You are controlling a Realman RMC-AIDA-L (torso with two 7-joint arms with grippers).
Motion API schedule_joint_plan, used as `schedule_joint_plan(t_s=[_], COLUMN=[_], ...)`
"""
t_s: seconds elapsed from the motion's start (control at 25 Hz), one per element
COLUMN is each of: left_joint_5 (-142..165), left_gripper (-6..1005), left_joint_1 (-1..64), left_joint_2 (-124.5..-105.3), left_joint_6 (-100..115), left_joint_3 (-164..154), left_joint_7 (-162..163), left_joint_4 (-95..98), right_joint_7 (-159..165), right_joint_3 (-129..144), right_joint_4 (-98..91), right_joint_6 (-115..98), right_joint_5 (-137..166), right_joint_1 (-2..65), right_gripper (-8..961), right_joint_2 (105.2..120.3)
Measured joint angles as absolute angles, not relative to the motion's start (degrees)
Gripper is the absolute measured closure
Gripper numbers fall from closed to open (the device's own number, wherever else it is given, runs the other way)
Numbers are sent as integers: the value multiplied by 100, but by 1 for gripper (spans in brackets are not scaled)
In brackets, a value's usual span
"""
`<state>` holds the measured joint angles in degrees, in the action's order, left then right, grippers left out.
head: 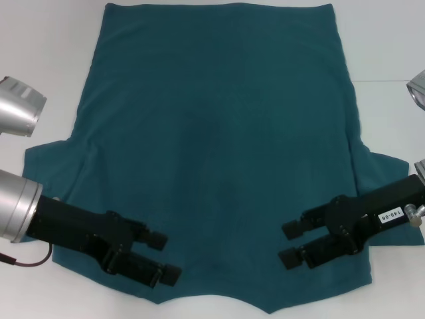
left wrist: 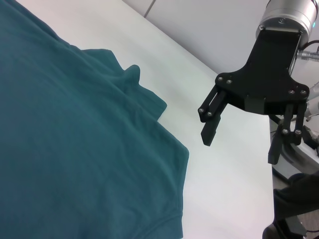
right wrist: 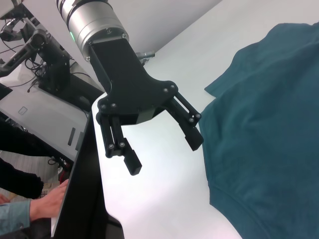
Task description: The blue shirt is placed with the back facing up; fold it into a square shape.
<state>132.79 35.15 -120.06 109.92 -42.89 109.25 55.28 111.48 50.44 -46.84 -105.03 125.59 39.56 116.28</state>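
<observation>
Left gripper [head: 158,258] and right gripper [head: 295,243], both wide open and empty, hover over the collar end of the blue shirt [head: 219,146] lying flat on the white table [head: 46,46]; pinching one layer could drag the cloth askew.

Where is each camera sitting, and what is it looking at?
Head view: up on the robot's head, looking down at the blue shirt on the white table; left hand and right hand both show, open.
Left wrist view: on the left arm, looking across the shirt's edge at the right hand.
Right wrist view: on the right arm, looking back at the left hand.
All three share the shirt.
</observation>
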Motion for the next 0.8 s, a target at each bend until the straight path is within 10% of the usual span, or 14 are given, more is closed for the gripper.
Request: schedule_joint_plan(t_s=[0.8], left_joint_5=[13317], left_gripper=[97], left_joint_1=[3474], left_joint_2=[-11927], left_joint_6=[9839], left_joint_3=[-3820], left_joint_7=[11956], left_joint_4=[5486], right_joint_7=[11677], right_joint_3=[4088], right_joint_4=[-4586], right_joint_6=[-9962], right_joint_5=[12513], right_joint_1=[3925], right_gripper=[147], right_joint_2=[11624])
